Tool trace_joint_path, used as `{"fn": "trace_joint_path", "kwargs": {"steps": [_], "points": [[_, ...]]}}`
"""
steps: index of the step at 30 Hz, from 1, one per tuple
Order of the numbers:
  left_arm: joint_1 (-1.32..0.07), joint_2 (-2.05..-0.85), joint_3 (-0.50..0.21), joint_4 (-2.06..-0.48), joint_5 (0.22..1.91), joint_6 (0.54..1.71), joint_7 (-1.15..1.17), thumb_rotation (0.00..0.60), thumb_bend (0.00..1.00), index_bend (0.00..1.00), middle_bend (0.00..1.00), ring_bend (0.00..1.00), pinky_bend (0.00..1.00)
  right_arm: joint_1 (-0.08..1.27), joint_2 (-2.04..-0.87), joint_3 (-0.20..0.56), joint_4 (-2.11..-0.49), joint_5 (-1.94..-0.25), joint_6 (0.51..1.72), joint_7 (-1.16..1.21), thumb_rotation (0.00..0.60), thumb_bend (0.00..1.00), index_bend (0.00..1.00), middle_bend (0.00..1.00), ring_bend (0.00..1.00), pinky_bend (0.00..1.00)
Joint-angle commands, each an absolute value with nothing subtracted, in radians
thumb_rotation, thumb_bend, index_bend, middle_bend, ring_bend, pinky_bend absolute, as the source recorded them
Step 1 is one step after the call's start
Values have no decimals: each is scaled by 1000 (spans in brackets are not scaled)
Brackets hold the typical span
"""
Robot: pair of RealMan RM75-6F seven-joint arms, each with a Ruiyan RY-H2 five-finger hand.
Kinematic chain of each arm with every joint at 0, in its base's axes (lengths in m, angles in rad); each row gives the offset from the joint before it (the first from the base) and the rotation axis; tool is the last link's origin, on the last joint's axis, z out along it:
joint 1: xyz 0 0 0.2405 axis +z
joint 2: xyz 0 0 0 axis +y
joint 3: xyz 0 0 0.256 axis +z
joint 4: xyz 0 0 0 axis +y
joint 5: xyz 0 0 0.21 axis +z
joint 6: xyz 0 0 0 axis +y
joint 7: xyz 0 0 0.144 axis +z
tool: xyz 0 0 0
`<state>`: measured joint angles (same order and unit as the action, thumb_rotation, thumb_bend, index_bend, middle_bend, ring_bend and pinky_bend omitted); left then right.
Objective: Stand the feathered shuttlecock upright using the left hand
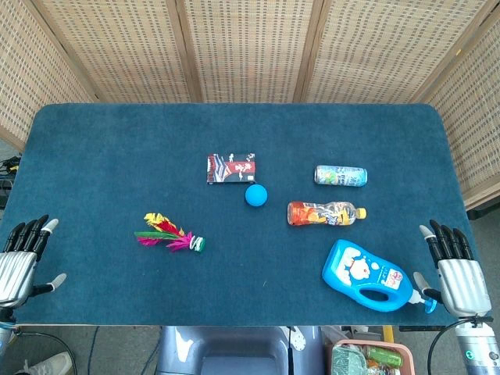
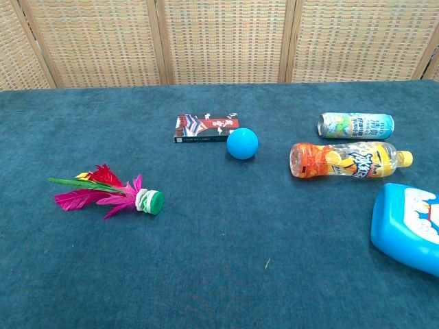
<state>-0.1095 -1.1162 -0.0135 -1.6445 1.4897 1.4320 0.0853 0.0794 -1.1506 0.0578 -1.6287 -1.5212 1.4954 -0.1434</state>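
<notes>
On the dark blue felt-covered table (image 1: 117,156), lower left of centre in the head view, the feathered shuttlecock (image 1: 169,234) lies on its side. Feathers are magenta, red, yellow and green, fanned toward frame left; its stacked white-and-green disc base (image 2: 149,201) points toward frame right. Feathers look soft and ragged, the base smooth plastic.

Left hand (image 1: 23,262), silver metal with black fingers, hovers over the lower left table edge, fingers apart and extended, holding nothing, well apart from the shuttlecock. Right hand (image 1: 453,269), same build, hovers over the lower right edge, fingers likewise spread and empty.

Near frame centre: a flat rectangular printed box in red, white and black (image 1: 231,169), with a smooth round blue ball (image 1: 255,194) just beside its lower right corner. Right of these, a printed cylindrical can (image 1: 341,176) lies on its side, and below it a clear plastic bottle of orange drink with a yellow cap (image 1: 326,212). A glossy blue handled jug with a cartoon label (image 1: 366,276) lies near the right hand. Woven rattan panels (image 1: 250,47) back the scene.
</notes>
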Motion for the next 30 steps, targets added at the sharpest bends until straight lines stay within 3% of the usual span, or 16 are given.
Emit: {"fn": "trace_joint_path", "kwargs": {"steps": [1, 30], "points": [[-110, -1117, -15, -1639, 1490, 1432, 83, 600, 179, 0, 0, 0, 0, 81, -1154, 59, -1628, -1518, 1492, -148, 600, 275, 40, 0, 0, 0], [-119, -1121, -22, -1637, 1450, 1398, 113, 600, 213, 0, 0, 0, 0, 77, -1153, 56, -1625, -1529, 1499, -126, 600, 274, 40, 0, 0, 0]]}}
